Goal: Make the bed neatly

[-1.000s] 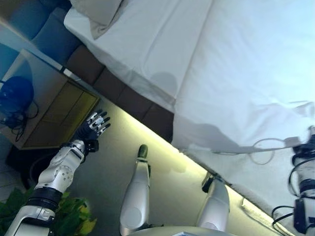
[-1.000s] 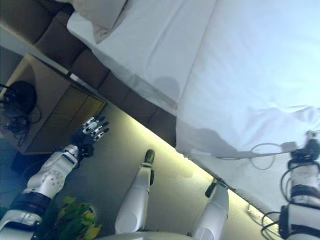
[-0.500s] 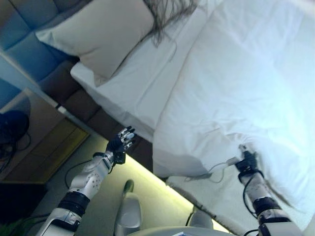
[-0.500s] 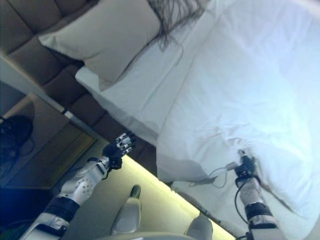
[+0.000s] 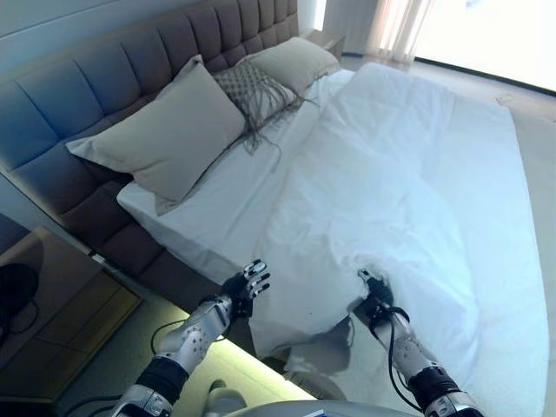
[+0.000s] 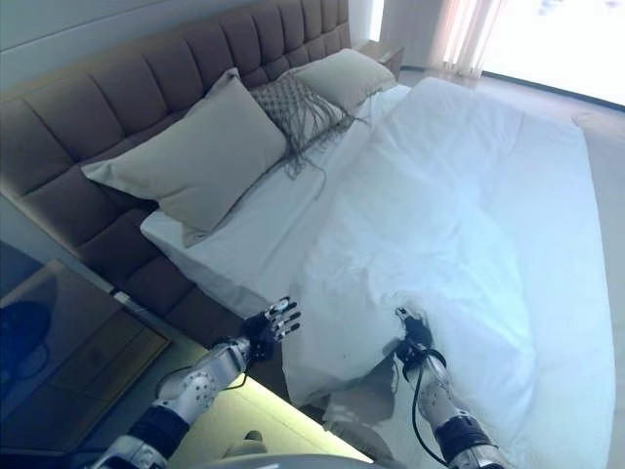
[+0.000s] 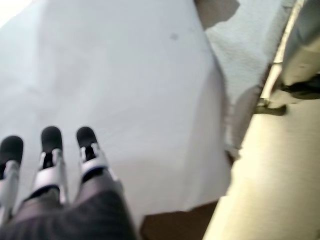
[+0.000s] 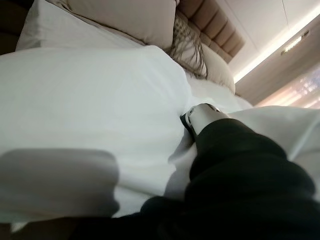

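Observation:
A white duvet [image 5: 408,174] covers most of the bed, and its near corner hangs over the side. My right hand [image 5: 375,294] sits to the right of that corner, curled into the cloth, with creases running out from it. In the right wrist view one fingertip [image 8: 199,116] is pressed into a fold of the duvet [image 8: 90,100]. My left hand [image 5: 247,283] is open with spread fingers, just left of the duvet's hanging edge. Its straight fingers [image 7: 50,150] hover over white cloth [image 7: 130,75]. The bare white sheet [image 5: 217,204] shows near the head.
A large beige pillow [image 5: 174,139], a fringed patterned cushion [image 5: 256,91] and a second beige pillow [image 5: 294,61] lean on the tufted headboard [image 5: 95,78]. A wooden nightstand [image 5: 61,304] stands left of the bed. A lit strip runs along the bed base [image 6: 264,410].
The camera has swung up from the floor beside the bed to the whole bed. My left hand has come from near the nightstand to the duvet's edge. The right hand stays in the duvet.

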### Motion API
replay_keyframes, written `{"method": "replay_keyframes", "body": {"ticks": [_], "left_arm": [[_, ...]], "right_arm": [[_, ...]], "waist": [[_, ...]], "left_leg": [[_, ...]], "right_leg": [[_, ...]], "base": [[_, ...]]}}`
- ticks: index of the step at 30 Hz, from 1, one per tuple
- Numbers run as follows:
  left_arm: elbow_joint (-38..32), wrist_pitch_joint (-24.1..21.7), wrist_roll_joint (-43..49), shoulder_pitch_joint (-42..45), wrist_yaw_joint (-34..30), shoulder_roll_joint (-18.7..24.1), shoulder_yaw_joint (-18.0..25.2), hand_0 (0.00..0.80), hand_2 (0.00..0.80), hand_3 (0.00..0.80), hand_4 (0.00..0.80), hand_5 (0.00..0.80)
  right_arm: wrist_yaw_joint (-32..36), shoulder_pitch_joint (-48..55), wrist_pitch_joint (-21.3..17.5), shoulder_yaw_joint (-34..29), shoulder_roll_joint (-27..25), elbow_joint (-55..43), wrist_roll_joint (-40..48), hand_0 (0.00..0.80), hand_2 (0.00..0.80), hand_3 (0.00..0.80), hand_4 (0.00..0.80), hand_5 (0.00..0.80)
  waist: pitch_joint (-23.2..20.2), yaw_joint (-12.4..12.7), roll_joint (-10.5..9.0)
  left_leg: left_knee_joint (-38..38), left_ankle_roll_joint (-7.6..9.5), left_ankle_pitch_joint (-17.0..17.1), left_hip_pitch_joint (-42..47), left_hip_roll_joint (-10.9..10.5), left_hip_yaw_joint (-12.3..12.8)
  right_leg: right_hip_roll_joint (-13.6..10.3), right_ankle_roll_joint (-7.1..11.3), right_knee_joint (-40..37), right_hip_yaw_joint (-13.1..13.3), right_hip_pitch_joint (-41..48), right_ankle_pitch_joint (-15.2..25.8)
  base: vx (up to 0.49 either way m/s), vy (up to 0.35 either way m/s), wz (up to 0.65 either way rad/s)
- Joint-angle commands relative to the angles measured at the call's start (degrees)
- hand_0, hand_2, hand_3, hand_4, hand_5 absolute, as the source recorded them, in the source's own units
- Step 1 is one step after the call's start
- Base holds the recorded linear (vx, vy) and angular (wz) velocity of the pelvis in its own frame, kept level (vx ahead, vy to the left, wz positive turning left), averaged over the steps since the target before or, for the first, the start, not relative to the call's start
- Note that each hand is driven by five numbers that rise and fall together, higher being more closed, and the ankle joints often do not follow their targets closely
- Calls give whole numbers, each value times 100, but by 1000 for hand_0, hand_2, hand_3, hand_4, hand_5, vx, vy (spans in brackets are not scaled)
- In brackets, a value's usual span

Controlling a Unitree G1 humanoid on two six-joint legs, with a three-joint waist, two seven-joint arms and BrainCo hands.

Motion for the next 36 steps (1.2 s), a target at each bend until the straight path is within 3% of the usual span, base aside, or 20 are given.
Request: {"method": "replay_keyframes", "body": {"ticks": [1, 5, 7, 11, 14, 21, 28, 36], "left_arm": [[-49, 819, -1404, 76, 101, 14, -26, 0, 0, 0, 0, 0], [13, 1787, -2925, 424, 668, 32, -313, 0, 0, 0, 0, 0], [54, 1983, -3448, 536, 858, 63, -485, 0, 0, 0, 0, 0], [228, 2161, -4804, 440, 1215, 126, -940, 0, 0, 0, 0, 0], [442, 2058, -5148, 205, 1423, -17, -1342, 0, 0, 0, 0, 0], [1180, 1834, -5148, 8, 839, -773, -1968, 0, 0, 0, 0, 0], [1392, 1761, -5148, -174, 658, -1029, -2451, 0, 0, 0, 0, 0], [1630, 1650, -5148, -762, -175, -1405, -2716, 0, 0, 0, 0, 0]], "right_arm": [[50, -198, -61, -37, -205, -1021, -409, 800, 800, 800, 800, 800], [-1, -310, -5, -48, -404, -1170, -339, 800, 800, 800, 800, 800], [-18, -378, 29, -48, -516, -1225, -272, 800, 800, 800, 800, 800], [-97, -655, 156, 42, -678, -1291, -98, 800, 800, 800, 800, 800], [-162, -708, 224, 135, -688, -1413, -20, 800, 800, 800, 800, 800], [-419, -806, 335, 364, -435, -1723, 53, 800, 800, 800, 800, 800], [-554, -1000, 397, 547, -389, -1990, 105, 800, 800, 800, 800, 800], [-935, -1468, 258, 927, -289, -2179, 291, 800, 800, 800, 800, 800]], "waist": [[-154, 117, -12], [-153, 139, -13], [-153, 139, -14], [-176, 68, -39], [-173, -36, -93], [-118, -246, -214], [47, -393, -255], [205, -542, -301]], "left_leg": [[132, 396, 74, 115, 190, 63], [147, 369, 58, 130, 243, 75], [132, 358, 62, 138, 274, 94], [121, 332, 68, 144, 346, 178], [201, 299, 43, 113, 371, 210], [302, 255, -47, 102, 436, 275], [542, 182, -70, -166, 508, 241], [987, 188, -121, -617, 524, 177]], "right_leg": [[-271, 52, 131, 139, -370, 558], [-251, 67, 114, 103, -369, 577], [-229, 67, 93, 87, -362, 582], [-198, 67, 112, 118, -382, 555], [-196, 67, 230, 191, -446, 514], [-176, 67, 276, 348, -545, 512], [-151, 67, 470, 544, -853, 501], [-170, 67, 851, 750, -1384, 502]], "base": [[0, 0, 0], [0, 0, 0], [0, 0, 0], [21, -9, 0], [57, -28, -1], [61, -42, -3], [-7, -33, -11], [-26, 0, -7]]}}
